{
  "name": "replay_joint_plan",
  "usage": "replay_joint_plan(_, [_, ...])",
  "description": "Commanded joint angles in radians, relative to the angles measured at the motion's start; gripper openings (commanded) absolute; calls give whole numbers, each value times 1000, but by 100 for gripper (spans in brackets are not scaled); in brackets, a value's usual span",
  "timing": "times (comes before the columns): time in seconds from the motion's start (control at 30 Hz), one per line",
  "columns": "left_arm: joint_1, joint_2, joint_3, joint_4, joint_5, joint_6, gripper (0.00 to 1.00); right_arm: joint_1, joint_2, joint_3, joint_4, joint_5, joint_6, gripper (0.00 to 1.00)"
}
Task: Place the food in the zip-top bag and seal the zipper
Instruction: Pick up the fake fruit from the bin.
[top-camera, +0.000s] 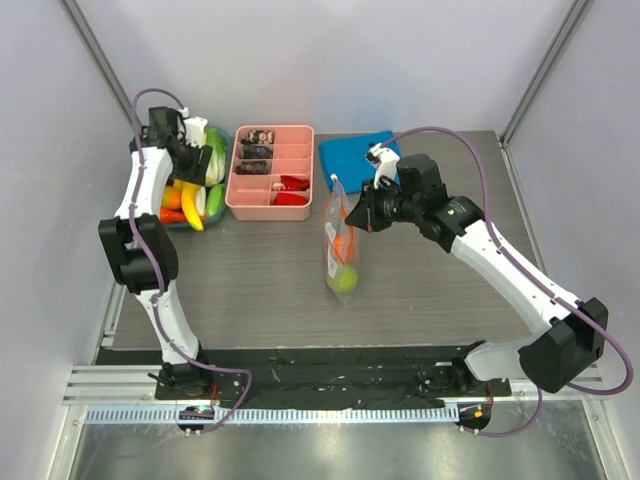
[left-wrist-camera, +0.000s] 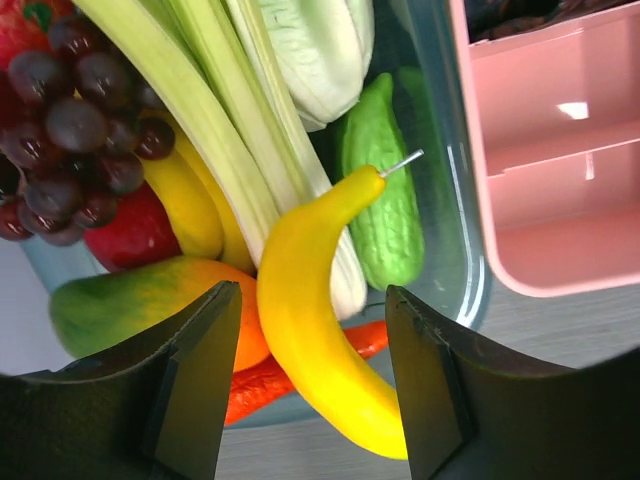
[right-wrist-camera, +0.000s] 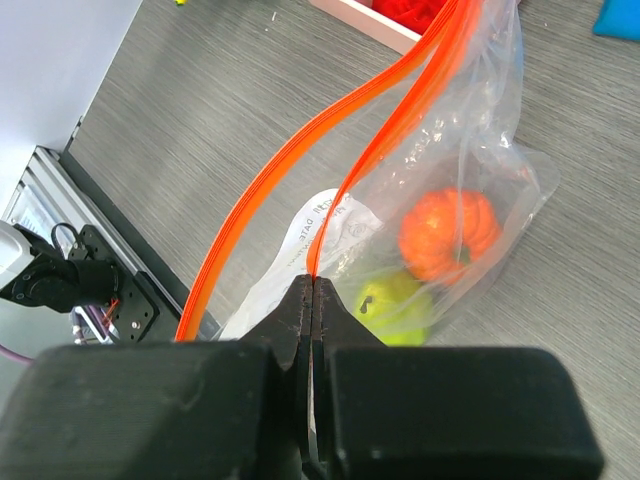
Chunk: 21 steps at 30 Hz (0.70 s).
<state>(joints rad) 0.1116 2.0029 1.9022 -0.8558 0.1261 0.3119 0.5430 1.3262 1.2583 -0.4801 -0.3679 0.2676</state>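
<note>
The food lies in a clear tub (left-wrist-camera: 465, 250) at the far left: a yellow banana (left-wrist-camera: 310, 330), dark grapes (left-wrist-camera: 80, 110), leafy greens (left-wrist-camera: 230, 110), a green gourd (left-wrist-camera: 385, 200) and red and orange pieces. My left gripper (left-wrist-camera: 312, 295) is open over the tub (top-camera: 195, 195), its fingers on either side of the banana and not touching it. The zip-top bag (top-camera: 340, 250) hangs at mid-table with an orange piece (right-wrist-camera: 450, 235) and a green pear (right-wrist-camera: 395, 305) inside. My right gripper (right-wrist-camera: 315, 285) is shut on one lip of the orange-red zipper (right-wrist-camera: 238, 215). The bag's mouth gapes open.
A pink compartment tray (top-camera: 270, 185) with small dark and red items stands right of the tub. A folded blue cloth (top-camera: 358, 153) lies behind the bag. White walls close in the table on the left, back and right.
</note>
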Motion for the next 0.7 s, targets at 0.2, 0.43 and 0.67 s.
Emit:
replay_joint_plan(0.2, [-32,53,24,69,-203,196,62,3,10,32,31,15,-7,1])
replay_joint_plan(0.43, [-32,96,52,43,-183,222,57,3,21,35,29,18,-8,1])
replay_joint_plan(0.67, [-32,115,75,-2,-140,217,46,5,25,36,28,24,-18,1])
